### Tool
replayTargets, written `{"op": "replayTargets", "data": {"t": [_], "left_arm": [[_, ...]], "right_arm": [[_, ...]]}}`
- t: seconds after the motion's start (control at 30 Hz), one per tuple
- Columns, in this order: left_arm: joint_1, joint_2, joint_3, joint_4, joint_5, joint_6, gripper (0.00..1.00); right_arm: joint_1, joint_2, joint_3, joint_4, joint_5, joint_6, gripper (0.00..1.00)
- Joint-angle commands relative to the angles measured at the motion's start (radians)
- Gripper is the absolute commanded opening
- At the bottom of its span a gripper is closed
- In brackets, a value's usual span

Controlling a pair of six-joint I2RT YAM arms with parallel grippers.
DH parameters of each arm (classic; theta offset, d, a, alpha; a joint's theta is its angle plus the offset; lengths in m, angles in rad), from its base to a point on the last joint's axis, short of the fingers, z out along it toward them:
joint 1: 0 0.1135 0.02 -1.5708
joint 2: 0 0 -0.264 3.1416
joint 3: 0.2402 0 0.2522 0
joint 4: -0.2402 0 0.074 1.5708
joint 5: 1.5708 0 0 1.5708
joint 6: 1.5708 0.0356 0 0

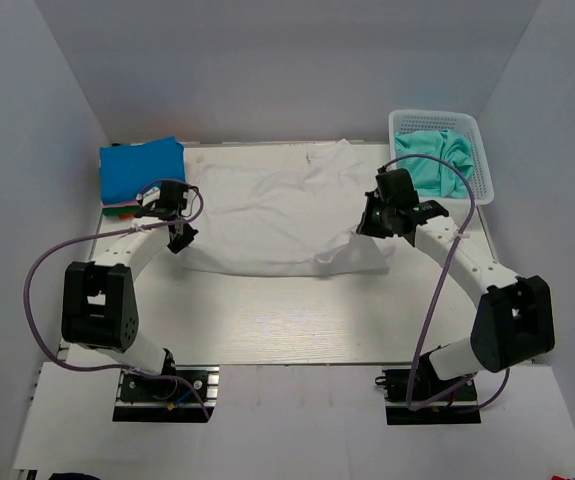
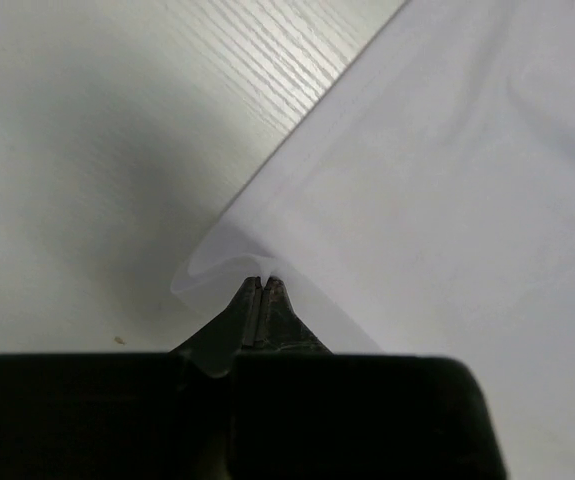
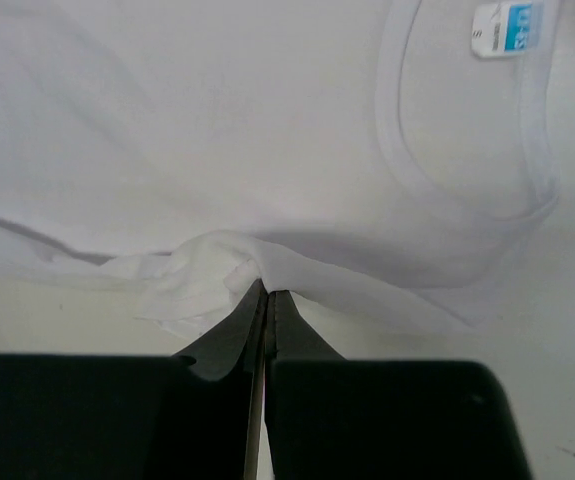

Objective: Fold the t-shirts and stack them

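Note:
A white t-shirt (image 1: 277,205) lies spread across the middle of the table. My left gripper (image 1: 180,238) is shut on its near left corner; in the left wrist view the cloth (image 2: 447,170) bunches at the tips of my left gripper (image 2: 260,282). My right gripper (image 1: 370,226) is shut on the shirt's near right edge by a bunched sleeve; the right wrist view shows my right gripper (image 3: 267,290), the shirt's collar (image 3: 467,190) and its blue label (image 3: 505,27). A folded blue t-shirt (image 1: 142,170) tops a stack at the far left. A teal t-shirt (image 1: 437,160) lies in the basket.
A white plastic lattice basket (image 1: 482,160) stands at the far right corner. Red and green cloth edges (image 1: 119,211) peek out under the blue shirt. White walls enclose the table on three sides. Purple cables loop beside both arms.

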Motion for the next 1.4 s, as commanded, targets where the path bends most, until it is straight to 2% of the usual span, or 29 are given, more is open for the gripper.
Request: {"op": "replayTargets", "data": {"t": [0.0, 0.1, 0.33, 0.47, 0.53, 0.57, 0.6, 0.67, 0.73, 0.8, 0.83, 0.9, 0.93, 1.0, 1.07, 1.2, 1.37], "left_arm": [[0.026, 0.026, 0.069, -0.021, -0.060, 0.017, 0.00], [0.037, 0.074, 0.135, -0.012, -0.049, 0.037, 0.00], [0.055, 0.244, 0.302, 0.009, -0.049, 0.065, 0.00], [0.064, 0.333, 0.376, 0.034, -0.039, 0.074, 0.00], [0.064, 0.388, 0.437, 0.013, -0.049, 0.074, 0.00], [0.064, 0.405, 0.456, 0.012, -0.061, 0.074, 0.15], [0.064, 0.419, 0.494, 0.003, -0.062, 0.074, 0.41], [0.064, 0.440, 0.523, -0.015, -0.074, 0.083, 0.79], [0.064, 0.427, 0.524, 0.012, -0.074, 0.100, 0.99], [0.064, 0.372, 0.492, 0.041, -0.074, 0.118, 0.99], [0.064, 0.350, 0.478, 0.063, -0.074, 0.127, 0.99], [0.049, 0.310, 0.436, 0.083, -0.063, 0.144, 0.99], [0.049, 0.274, 0.421, 0.094, -0.063, 0.155, 0.99], [0.040, 0.244, 0.367, 0.133, 0.024, 0.176, 0.99], [0.040, 0.223, 0.330, 0.202, 0.104, 0.187, 0.99], [0.021, 0.268, 0.278, 0.246, 0.259, 0.197, 0.99], [0.021, 0.330, 0.231, 0.221, 0.248, 0.175, 0.99]], "right_arm": [[-0.046, 0.047, 0.071, 0.085, -0.039, -0.022, 0.00], [-0.072, 0.099, 0.103, 0.125, -0.111, -0.039, 0.00], [-0.129, 0.255, 0.215, 0.210, -0.174, -0.073, 0.00], [-0.153, 0.360, 0.301, 0.205, -0.179, -0.097, 0.00], [-0.163, 0.418, 0.373, 0.187, -0.126, -0.099, 0.00], [-0.167, 0.470, 0.409, 0.178, -0.113, -0.100, 0.00], [-0.169, 0.493, 0.454, 0.165, -0.098, -0.105, 0.01], [-0.173, 0.570, 0.537, 0.130, -0.093, -0.136, 0.36], [-0.173, 0.601, 0.638, 0.069, -0.114, -0.155, 0.54], [-0.166, 0.607, 0.649, 0.070, -0.168, -0.169, 0.65], [-0.160, 0.597, 0.600, 0.079, -0.179, -0.182, 0.76], [-0.156, 0.538, 0.556, 0.113, -0.228, -0.186, 0.82], [-0.153, 0.499, 0.470, 0.133, -0.248, -0.186, 0.85], [-0.146, 0.434, 0.374, 0.180, -0.279, -0.173, 0.90], [-0.140, 0.415, 0.271, 0.220, -0.285, -0.157, 0.90], [-0.147, 0.418, 0.212, 0.239, -0.263, -0.145, 0.90], [-0.144, 0.440, 0.122, 0.263, -0.253, -0.113, 0.90]]}}
